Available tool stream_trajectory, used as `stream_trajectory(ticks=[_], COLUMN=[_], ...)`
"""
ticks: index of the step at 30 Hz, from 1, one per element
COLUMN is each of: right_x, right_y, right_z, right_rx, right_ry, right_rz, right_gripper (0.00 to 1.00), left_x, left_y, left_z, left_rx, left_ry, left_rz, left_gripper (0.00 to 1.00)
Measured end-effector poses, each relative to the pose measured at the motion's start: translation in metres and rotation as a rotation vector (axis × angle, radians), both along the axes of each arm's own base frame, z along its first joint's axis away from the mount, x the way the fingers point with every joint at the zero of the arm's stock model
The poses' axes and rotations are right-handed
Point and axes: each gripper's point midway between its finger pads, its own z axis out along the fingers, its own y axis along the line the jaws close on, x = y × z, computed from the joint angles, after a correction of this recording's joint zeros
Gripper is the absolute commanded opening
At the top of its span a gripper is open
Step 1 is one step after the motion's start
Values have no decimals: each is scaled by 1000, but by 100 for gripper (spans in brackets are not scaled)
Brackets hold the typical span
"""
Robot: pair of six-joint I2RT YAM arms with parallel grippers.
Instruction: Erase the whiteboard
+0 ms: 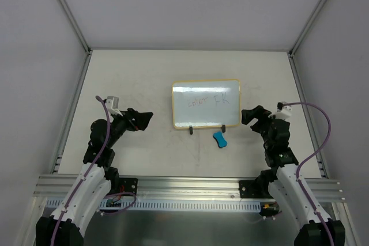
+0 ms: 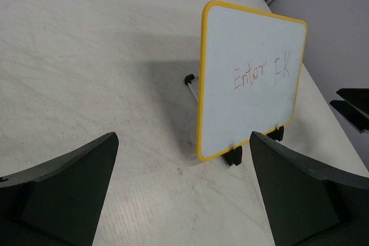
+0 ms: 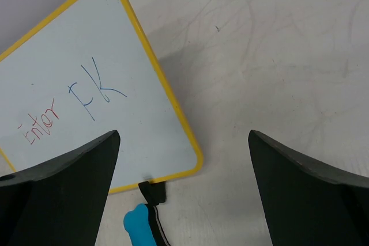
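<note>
The whiteboard (image 1: 206,103) stands upright on two black feet at the table's middle, yellow-framed, with red "Enter" and blue "FK" written on it. It also shows in the left wrist view (image 2: 248,79) and the right wrist view (image 3: 86,96). A small blue eraser block (image 1: 219,139) lies on the table just in front of the board's right foot, and also shows in the right wrist view (image 3: 141,226). My left gripper (image 1: 145,119) is open and empty, left of the board. My right gripper (image 1: 248,116) is open and empty, right of the board.
The table (image 1: 144,73) is pale, bounded by aluminium rails at the left (image 1: 72,108) and right (image 1: 305,113) edges and by grey walls behind. A metal rail (image 1: 190,185) runs along the near edge between the arm bases.
</note>
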Motion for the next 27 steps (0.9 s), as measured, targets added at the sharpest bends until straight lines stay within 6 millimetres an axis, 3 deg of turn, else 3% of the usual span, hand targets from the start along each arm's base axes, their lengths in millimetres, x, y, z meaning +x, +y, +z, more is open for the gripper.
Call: stream_trajectory(ticks=[6, 12, 18, 24, 27], right_x=[0, -3, -10, -33, -44], right_y=[0, 12, 50, 111, 124], right_z=[0, 0, 7, 26, 26], right_rx=[-1, -11, -45, -164, -212], right_ry=[0, -5, -10, -27, 0], right_rz=[2, 86, 277, 529, 581], right_gripper=[99, 99, 99, 97, 97], left_x=[0, 0, -1, 0, 0], left_y=[0, 0, 0, -1, -1], left_z=[0, 3, 2, -2, -1], left_rx=[1, 5, 17, 22, 22], left_ry=[1, -14, -22, -8, -9], left_rz=[0, 0, -10, -12, -11], left_gripper=[99, 99, 99, 99, 99])
